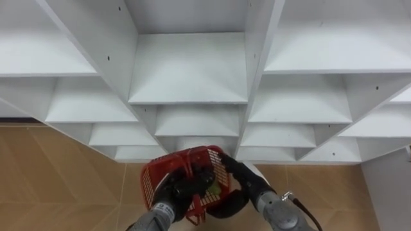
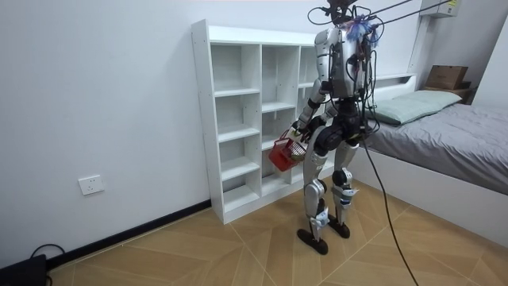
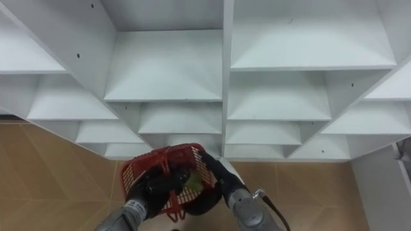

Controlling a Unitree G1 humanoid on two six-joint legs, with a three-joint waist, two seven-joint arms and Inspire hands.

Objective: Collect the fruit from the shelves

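Step in hand, as I judge it: scan the closet (image 1: 189, 67) for fruit with the load held level, so nothing rolls out. The white compartments ahead look bare. The red basket (image 1: 153, 179) sits low and near, below the middle column, with a green-yellow piece (image 3: 191, 181) inside, likely fruit. The left hand (image 1: 178, 191) curls round its handle. The right hand (image 1: 236, 174) is at the right rim, open.

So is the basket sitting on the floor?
No, the red basket is up in the air, in front of the white shelves.
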